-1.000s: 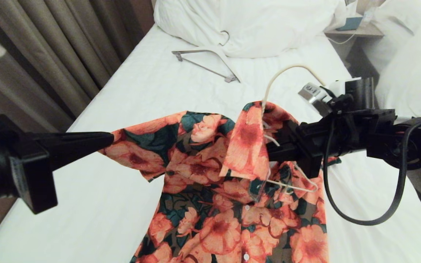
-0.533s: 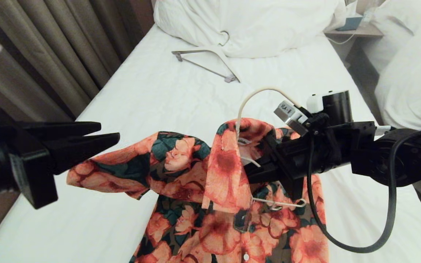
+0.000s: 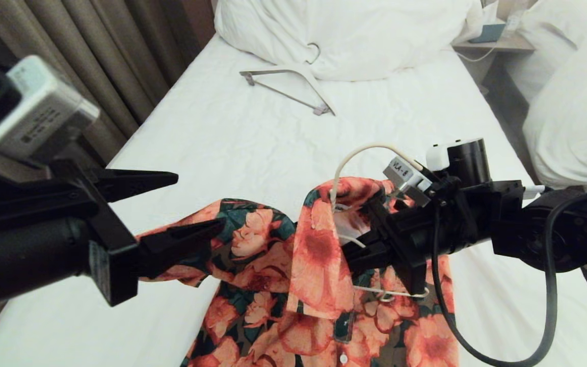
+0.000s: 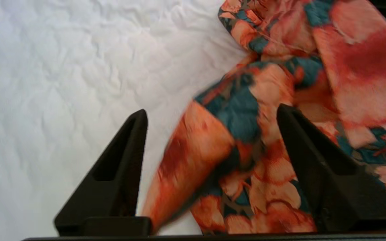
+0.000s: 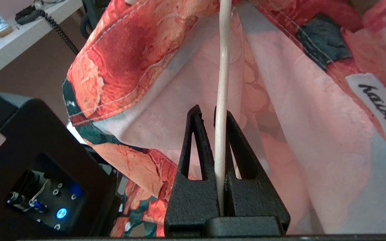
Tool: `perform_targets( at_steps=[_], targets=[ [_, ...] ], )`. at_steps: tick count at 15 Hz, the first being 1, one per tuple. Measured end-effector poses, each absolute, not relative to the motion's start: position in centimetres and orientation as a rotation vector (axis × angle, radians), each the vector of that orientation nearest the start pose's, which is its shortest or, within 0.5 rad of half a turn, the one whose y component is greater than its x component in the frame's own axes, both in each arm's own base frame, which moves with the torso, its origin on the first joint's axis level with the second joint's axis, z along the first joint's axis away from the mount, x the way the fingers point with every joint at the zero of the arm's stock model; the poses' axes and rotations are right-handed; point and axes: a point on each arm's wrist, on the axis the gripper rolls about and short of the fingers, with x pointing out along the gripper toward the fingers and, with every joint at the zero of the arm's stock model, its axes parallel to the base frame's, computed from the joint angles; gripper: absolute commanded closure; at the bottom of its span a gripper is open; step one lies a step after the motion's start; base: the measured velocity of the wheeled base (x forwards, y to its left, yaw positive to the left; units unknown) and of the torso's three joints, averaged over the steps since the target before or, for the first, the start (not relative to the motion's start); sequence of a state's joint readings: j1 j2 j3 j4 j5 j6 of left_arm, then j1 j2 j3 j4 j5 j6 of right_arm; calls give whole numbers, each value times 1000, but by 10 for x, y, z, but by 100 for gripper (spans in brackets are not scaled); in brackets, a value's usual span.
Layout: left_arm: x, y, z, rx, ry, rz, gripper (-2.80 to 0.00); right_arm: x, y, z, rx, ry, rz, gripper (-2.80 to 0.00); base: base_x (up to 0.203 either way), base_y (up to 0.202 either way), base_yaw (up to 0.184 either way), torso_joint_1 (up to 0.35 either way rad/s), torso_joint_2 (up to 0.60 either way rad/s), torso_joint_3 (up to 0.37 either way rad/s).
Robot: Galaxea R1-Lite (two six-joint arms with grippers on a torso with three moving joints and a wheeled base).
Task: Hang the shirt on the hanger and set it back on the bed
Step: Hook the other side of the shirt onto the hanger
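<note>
Head camera looks forward and down the length of the bed [image 3: 252,132] toward the pillow [image 3: 354,30], both arms reaching in from the sides. Left wrist camera sits close behind the left gripper [image 4: 209,134], facing down at the sheet and the shirt [image 4: 280,83]. Right wrist camera is tight behind the right gripper [image 5: 213,117], almost against the collar and the hanger [image 5: 222,83]. All three views share the shirt's collar end.

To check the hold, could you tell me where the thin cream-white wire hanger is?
In the head view, right of centre: the cream-white wire hanger is inside the floral shirt's collar, clamped by the right tool.
</note>
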State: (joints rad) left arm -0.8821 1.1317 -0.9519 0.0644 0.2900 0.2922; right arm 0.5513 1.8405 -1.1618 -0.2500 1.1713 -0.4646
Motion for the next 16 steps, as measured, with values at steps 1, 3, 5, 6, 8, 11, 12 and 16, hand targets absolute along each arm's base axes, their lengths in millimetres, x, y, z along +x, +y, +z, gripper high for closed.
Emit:
perform_targets(
  at_steps=[1, 3, 5, 6, 8, 11, 12, 16],
  targets=[
    [108, -122, 290, 429, 120, -628, -280, 281, 197, 200, -193, 63, 1757, 0, 0, 0, 0, 0, 0, 0],
    [115, -131, 286, 446, 142, -658, -280, 278, 195, 199, -201, 56, 1758, 0, 0, 0, 0, 0, 0, 0],
    [120, -138, 280, 461, 170, -686, -280, 276, 194, 201, -205, 47, 1758, 0, 0, 0, 0, 0, 0, 0],
    [122, -141, 277, 468, 182, -703, -280, 275, 193, 203, -207, 43, 1757, 0, 0, 0, 0, 0, 0, 0],
    [123, -144, 271, 493, 223, -742, -280, 273, 191, 204, -208, 41, 1756, 0, 0, 0, 0, 0, 0, 0],
    [128, -150, 266, 530, 242, -767, -280, 266, 185, 201, -207, 53, 1752, 0, 0, 0, 0, 0, 0, 0],
    [130, -153, 265, 534, 246, -769, -280, 265, 183, 201, -206, 54, 1750, 0, 0, 0, 0, 0, 0, 0],
    [135, -167, 267, 540, 246, -795, -280, 262, 182, 203, -207, 50, 1749, 0, 0, 0, 0, 0, 0, 0]
  ],
)
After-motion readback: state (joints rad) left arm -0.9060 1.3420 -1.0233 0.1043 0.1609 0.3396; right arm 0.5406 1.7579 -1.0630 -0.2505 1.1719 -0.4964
